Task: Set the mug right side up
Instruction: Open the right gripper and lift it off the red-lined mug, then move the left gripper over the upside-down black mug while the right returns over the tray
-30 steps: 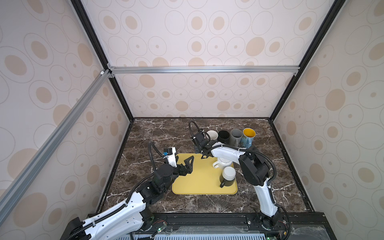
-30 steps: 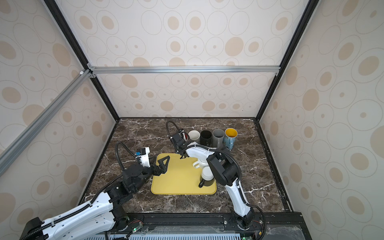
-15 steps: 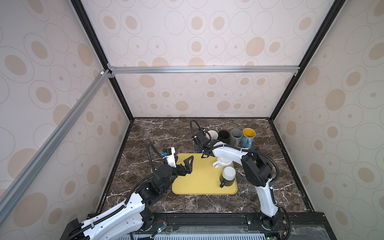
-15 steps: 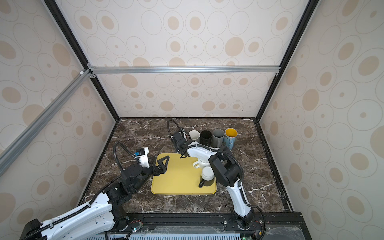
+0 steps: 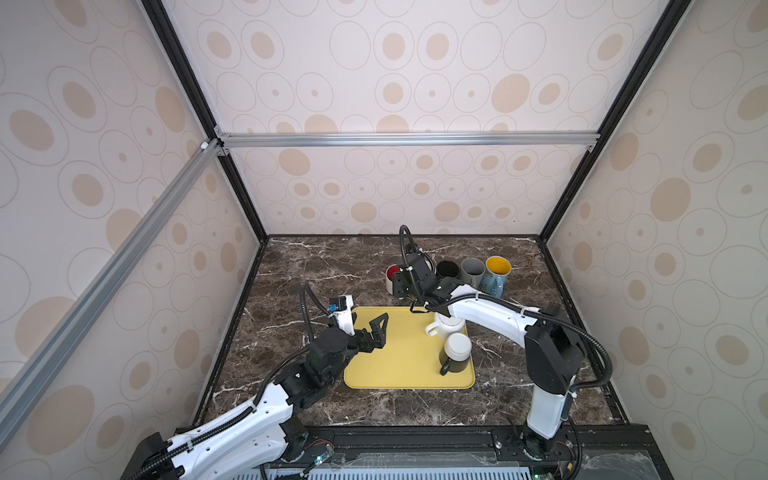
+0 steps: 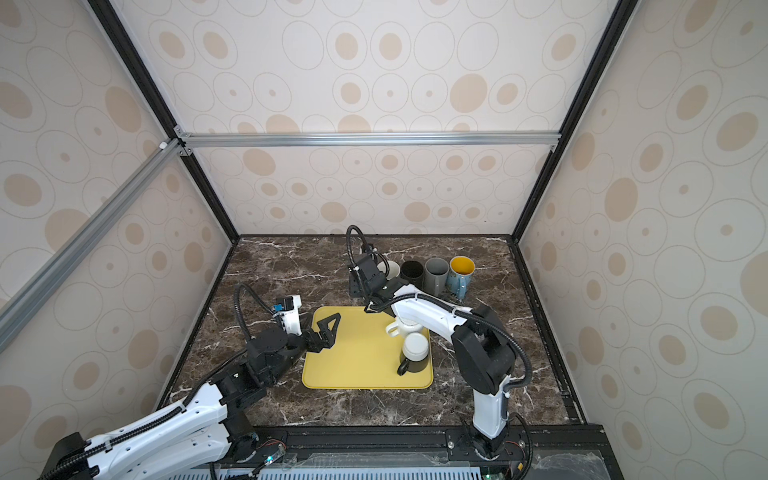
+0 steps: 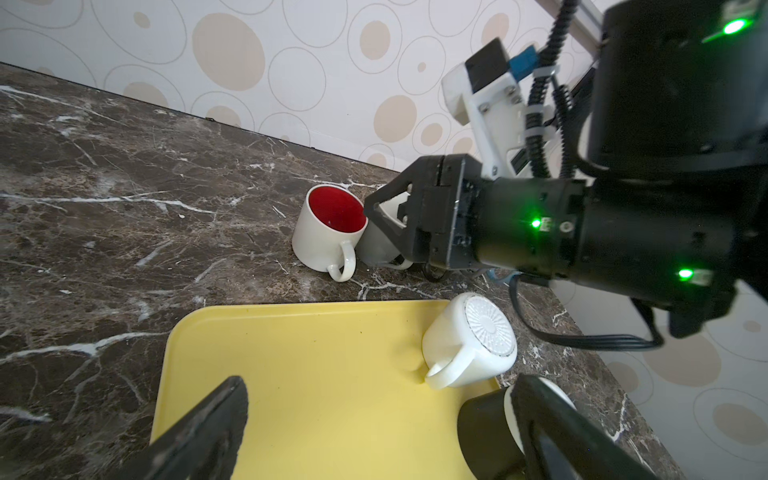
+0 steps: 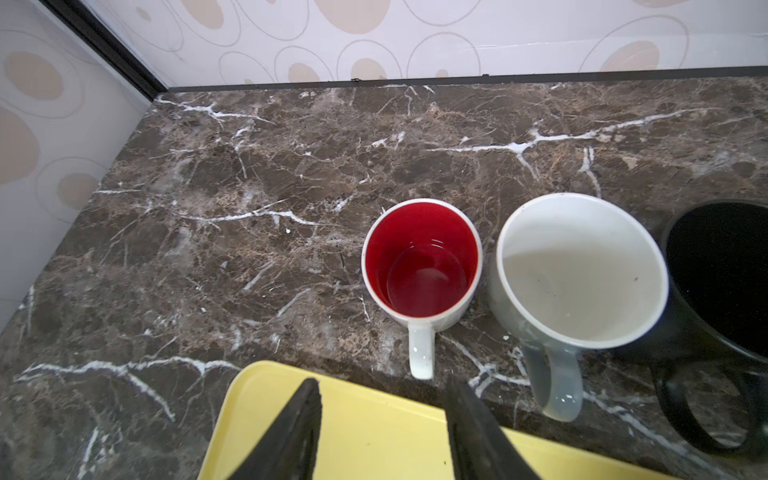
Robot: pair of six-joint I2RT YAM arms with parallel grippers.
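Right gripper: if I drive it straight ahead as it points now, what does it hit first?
Most likely the handle of the red-lined mug, which faces the open right gripper; depth is hard to judge.

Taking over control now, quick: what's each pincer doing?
Left pincer: open, holding nothing.
Right pincer: open, holding nothing; white ceramic mug with red inside stands free.

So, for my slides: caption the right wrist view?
Open right end effector at the yellow tray edge, facing upright red-lined mug, white mug, black mug.
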